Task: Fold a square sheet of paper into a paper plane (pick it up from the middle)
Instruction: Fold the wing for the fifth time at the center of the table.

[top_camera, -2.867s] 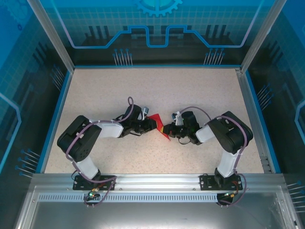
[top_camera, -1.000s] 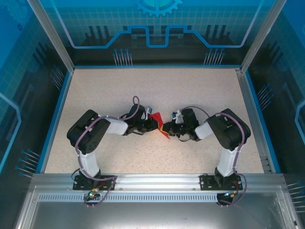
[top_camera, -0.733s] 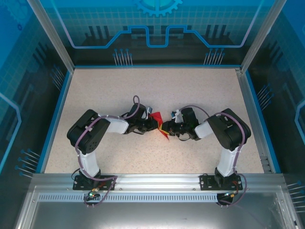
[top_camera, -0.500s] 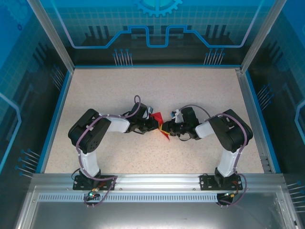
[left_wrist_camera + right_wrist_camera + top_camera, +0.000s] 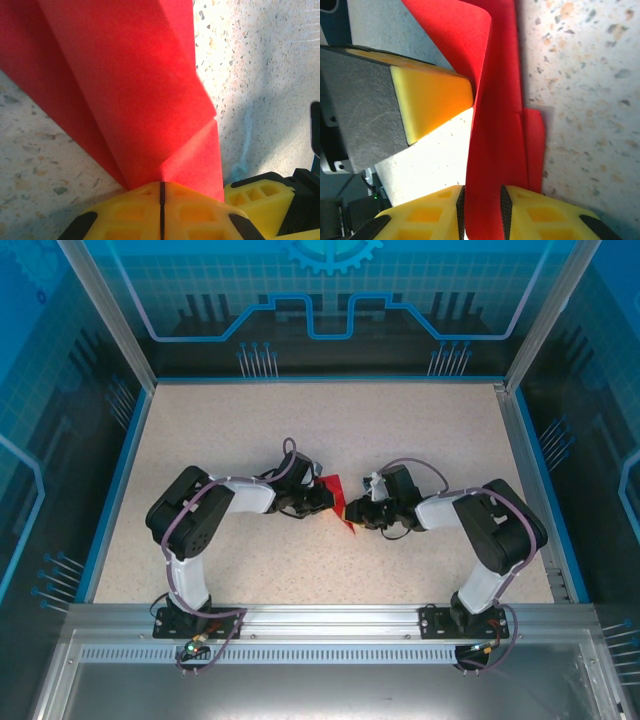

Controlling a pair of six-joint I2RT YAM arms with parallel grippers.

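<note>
The square sheet of paper (image 5: 337, 502) is a creased red folded shape at the table's middle, held just above the surface between both grippers. In the left wrist view the paper (image 5: 135, 85) fans out from my left gripper (image 5: 161, 184), whose yellow jaws are pressed together on its edge. My left gripper (image 5: 322, 498) comes in from the left. My right gripper (image 5: 352, 510) faces it from the right. In the right wrist view my right gripper (image 5: 482, 197) has its jaws parted, with a strip of the paper (image 5: 497, 115) lying loosely between them.
A yellow finger of the left gripper (image 5: 430, 97) sits close beside the paper in the right wrist view. Blue-edged walls (image 5: 120, 480) ring the speckled table (image 5: 330, 430). A metal rail (image 5: 330, 620) runs along the near edge.
My right gripper's jaws have parted around the paper, and the right arm's elbow has swung out to the right. My left gripper has shut on the paper and has edged slightly right.
</note>
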